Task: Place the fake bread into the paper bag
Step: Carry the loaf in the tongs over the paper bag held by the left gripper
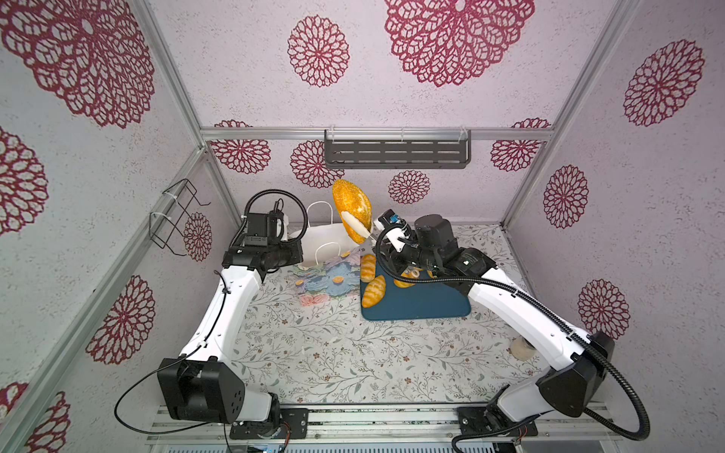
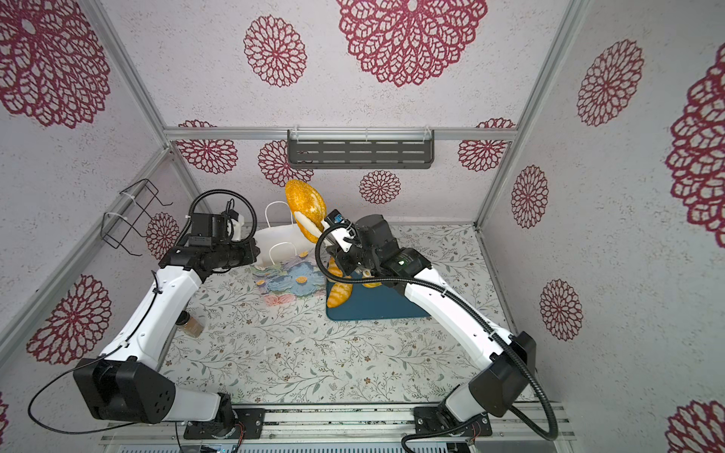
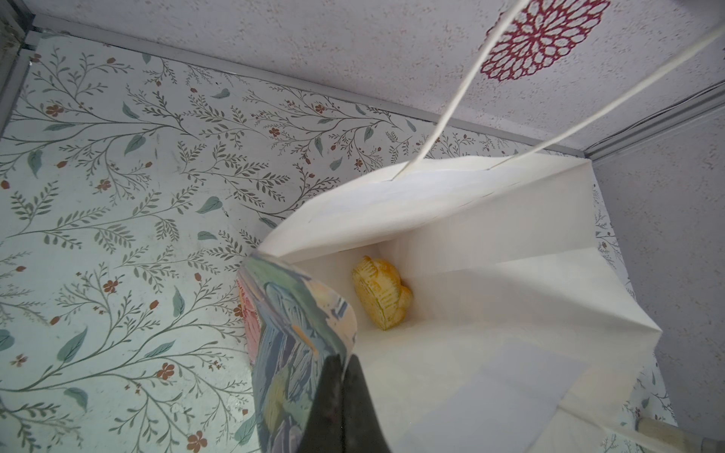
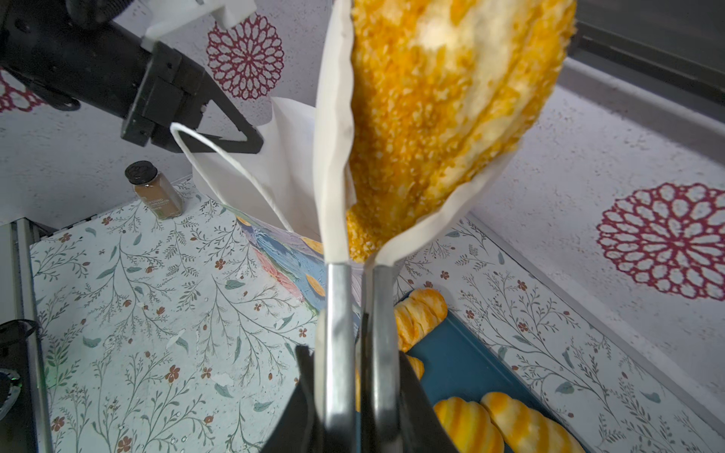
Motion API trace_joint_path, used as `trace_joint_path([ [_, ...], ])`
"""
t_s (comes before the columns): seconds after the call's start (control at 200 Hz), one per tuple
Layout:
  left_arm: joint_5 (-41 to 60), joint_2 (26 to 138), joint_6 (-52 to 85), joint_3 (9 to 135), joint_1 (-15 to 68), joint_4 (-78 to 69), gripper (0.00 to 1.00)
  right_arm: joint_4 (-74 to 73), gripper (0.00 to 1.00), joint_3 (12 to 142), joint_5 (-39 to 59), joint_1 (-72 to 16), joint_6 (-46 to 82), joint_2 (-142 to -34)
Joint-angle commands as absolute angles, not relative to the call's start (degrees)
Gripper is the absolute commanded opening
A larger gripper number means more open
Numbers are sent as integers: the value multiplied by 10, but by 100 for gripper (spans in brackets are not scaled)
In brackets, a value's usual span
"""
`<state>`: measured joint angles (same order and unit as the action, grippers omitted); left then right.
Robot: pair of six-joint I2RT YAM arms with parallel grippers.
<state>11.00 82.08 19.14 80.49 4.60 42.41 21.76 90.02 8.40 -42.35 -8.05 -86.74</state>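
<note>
The paper bag [image 1: 327, 235] stands upright at the back, white inside with a flower print on its front [image 1: 333, 278]. My left gripper [image 3: 345, 364] is shut on the bag's rim [image 3: 310, 282]. One croissant-shaped fake bread [image 3: 382, 298] lies at the bag's bottom. My right gripper [image 4: 353, 351] is shut on the metal handles of the cream tongs [image 4: 339, 298]. The tongs pinch the large oval loaf [image 4: 443, 98], which in both top views hangs above the bag's mouth [image 1: 351, 204] [image 2: 304, 202]. Striped rolls [image 1: 373, 292] [image 1: 368, 267] lie on the teal tray [image 1: 423, 304].
More rolls [image 4: 467, 425] [image 4: 525, 423] sit on the tray under my right arm. A brown spice bottle [image 2: 192, 321] stands by the left arm. A tape roll [image 1: 523, 349] lies at the right. A wire rack [image 1: 176, 215] and a dark shelf [image 1: 396, 153] hang on the walls.
</note>
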Motion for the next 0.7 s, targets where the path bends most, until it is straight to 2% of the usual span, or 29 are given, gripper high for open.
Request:
trace_joint_path([
  [0.0, 117, 813, 190, 802, 44, 417, 0, 166, 10, 942, 92, -437, -99, -868],
  [0.696, 118, 810, 191, 802, 45, 417, 0, 117, 9, 978, 116, -455, -131, -940],
])
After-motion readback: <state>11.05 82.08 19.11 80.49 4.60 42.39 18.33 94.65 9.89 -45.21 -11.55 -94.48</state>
